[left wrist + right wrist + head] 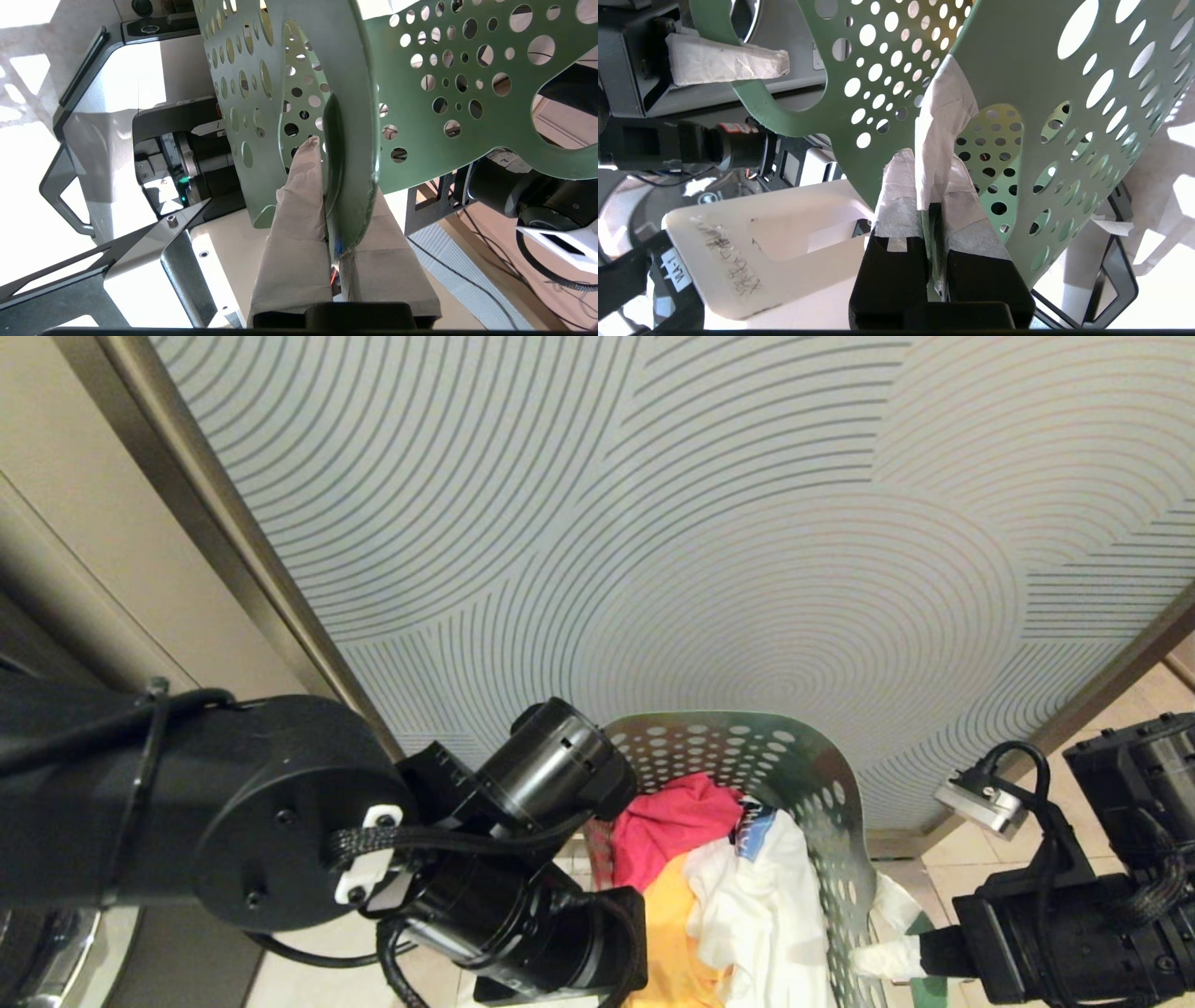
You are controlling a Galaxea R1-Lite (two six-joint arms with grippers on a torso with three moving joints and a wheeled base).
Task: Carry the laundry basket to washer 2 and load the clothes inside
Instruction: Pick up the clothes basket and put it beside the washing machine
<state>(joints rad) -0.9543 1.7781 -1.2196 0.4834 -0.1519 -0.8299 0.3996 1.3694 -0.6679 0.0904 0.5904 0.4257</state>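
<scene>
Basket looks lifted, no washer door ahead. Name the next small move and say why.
Probably keep both grips and turn toward the washers. The left gripper and right gripper are shut on the laundry basket handles, the clothes are inside, and the head view shows a patterned wall ahead.

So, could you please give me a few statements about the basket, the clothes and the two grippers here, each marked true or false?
1. Both grippers are shut on the laundry basket. True: the left gripper and the right gripper each pinch its rim.
2. The basket is empty. False: the clothes lie inside it.
3. A red-pink garment lies beside a yellow-orange garment. True.
4. The basket's wall is solid. False: it has round holes.
5. Washer 2's label shows in the head view. False: no numbered label is visible there.
</scene>
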